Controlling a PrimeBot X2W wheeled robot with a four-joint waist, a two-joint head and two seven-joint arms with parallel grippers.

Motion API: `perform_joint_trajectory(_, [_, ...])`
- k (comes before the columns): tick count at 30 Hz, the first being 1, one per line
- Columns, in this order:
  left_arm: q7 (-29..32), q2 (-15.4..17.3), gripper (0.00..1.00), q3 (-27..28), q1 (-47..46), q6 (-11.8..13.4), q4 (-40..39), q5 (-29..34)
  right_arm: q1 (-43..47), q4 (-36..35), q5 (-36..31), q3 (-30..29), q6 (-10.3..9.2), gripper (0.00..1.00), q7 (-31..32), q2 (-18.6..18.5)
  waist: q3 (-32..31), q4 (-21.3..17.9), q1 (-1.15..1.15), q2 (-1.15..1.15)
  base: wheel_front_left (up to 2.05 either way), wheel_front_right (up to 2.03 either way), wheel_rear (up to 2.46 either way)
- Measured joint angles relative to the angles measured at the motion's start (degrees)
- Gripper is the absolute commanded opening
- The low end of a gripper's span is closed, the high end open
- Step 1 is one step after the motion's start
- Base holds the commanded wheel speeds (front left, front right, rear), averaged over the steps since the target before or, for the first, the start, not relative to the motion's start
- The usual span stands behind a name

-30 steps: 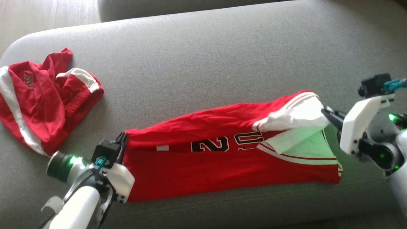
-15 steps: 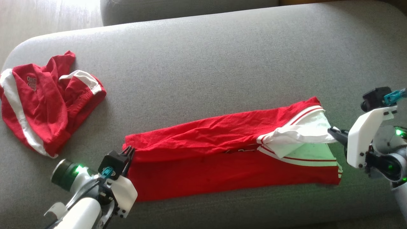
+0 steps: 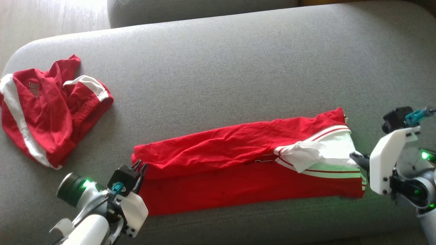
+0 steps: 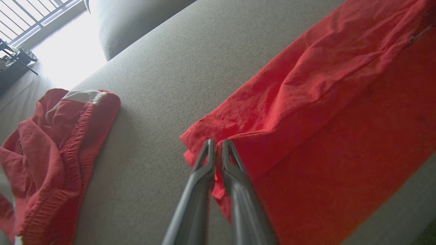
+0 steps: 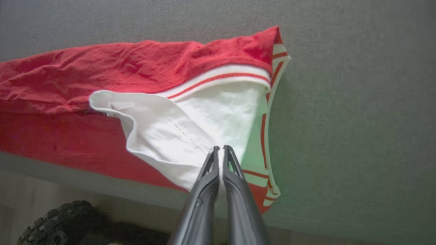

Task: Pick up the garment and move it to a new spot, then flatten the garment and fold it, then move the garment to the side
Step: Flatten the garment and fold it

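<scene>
Right gripper [image 5: 220,148] rises from bottom centre, jaws pressed together, tips pinching the white inner panel [image 5: 170,136] of the red garment [image 5: 136,68]. Garment lies lengthwise on grey cushion [image 5: 357,102], top layer folded over and creased, white trim with red stripes [image 5: 218,77] running along the fold and down the right end. Knobbly dark tyre [image 5: 54,221] at lower left, below the cushion edge.
</scene>
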Motion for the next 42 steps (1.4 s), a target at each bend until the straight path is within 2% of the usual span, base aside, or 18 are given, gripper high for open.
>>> perform_joint_trajectory(2, [0.0,0.0,0.22,-0.04,0.01,0.0,0.16,-0.01,0.88,0.02,-0.79,-0.73,0.0,1.0,1.47,0.31,0.04,-0.03,0.0,0.0,0.0,0.0,0.0])
perform_joint_trajectory(3, [0.0,-0.01,0.26,-0.08,0.02,0.0,0.31,-0.04,1.3,-0.05,-1.19,-1.03,0.0,1.0,1.79,0.4,0.03,-0.05,0.0,0.0,0.0,0.0,0.0])
perform_joint_trajectory(4, [0.0,-0.01,0.45,-0.09,0.03,0.0,0.46,-0.11,1.49,-0.1,-1.58,-1.57,0.0,1.0,2.14,0.64,0.0,-0.08,0.0,0.0,0.0,0.0,0.0])
perform_joint_trajectory(5, [0.0,-0.01,0.75,-0.09,0.04,0.01,0.62,-0.11,1.59,-0.29,-1.96,-2.15,0.0,1.0,2.27,0.9,-0.06,-0.1,0.0,0.0,0.0,0.0,0.0])
perform_joint_trajectory(6, [0.0,-0.01,1.0,-0.09,0.06,0.18,0.76,-0.11,1.59,-0.6,-2.46,-2.67,0.0,1.0,2.7,1.18,-0.15,-0.11,0.0,0.0,0.0,0.0,0.0])
perform_joint_trajectory(9, [-0.08,-0.02,1.0,0.11,0.52,1.08,0.71,-0.6,1.59,-2.13,-4.69,-4.02,0.0,1.0,1.89,1.74,-0.64,-0.17,0.0,0.0,0.0,0.0,0.0])
perform_joint_trajectory(17, [-2.59,-0.21,1.0,3.26,2.1,4.98,-1.56,-3.03,1.3,-5.16,-9.12,-5.43,0.0,1.0,-8.93,4.12,-2.04,0.07,0.0,0.0,0.0,0.0,0.0])
perform_joint_trajectory(20, [-4.92,-0.77,1.0,5.42,2.14,7.19,-3.53,-4.31,1.29,-5.92,-10.87,-5.57,0.0,1.0,-15.57,5.38,-2.6,0.34,0.0,0.0,0.0,0.0,0.0])
perform_joint_trajectory(25, [-9.93,-4.14,1.0,10.85,3.21,10.84,-7.49,-8.86,1.36,-6.77,-13.47,-5.92,0.0,1.0,-29.05,8.69,-3.66,0.87,0.0,0.0,0.0,0.0,0.0])
perform_joint_trajectory(30, [-11.17,-6.88,1.0,16.16,7.77,14.11,-10.42,-10.63,2.73,-7.12,-17.23,-7.19,0.0,1.0,-44.73,12.71,-4.55,1.17,0.0,0.0,0.0,0.0,0.0])
perform_joint_trajectory(32, [-11.17,-7.98,1.0,18.22,9.92,14.23,-13.58,-9.4,4.64,-6.79,-19.51,-7.78,0.0,1.0,-49.98,14.51,-4.58,1.25,0.0,0.0,0.0,0.0,0.0])
perform_joint_trajectory(35, [-11.25,-11.85,1.0,22.2,13.19,14.55,-18.5,-6.57,8.2,-5.02,-23.13,-7.11,0.0,1.0,-56.76,17.78,-4.31,1.22,0.0,0.0,0.0,0.0,0.0])
perform_joint_trajectory(42, [-11.25,-15.11,1.0,24.53,17.39,12.44,-20.31,0.32,9.24,-2.98,-28.7,-10.98,0.0,1.0,-60.78,20.65,-3.96,1.79,0.0,0.0,0.0,0.0,0.0])
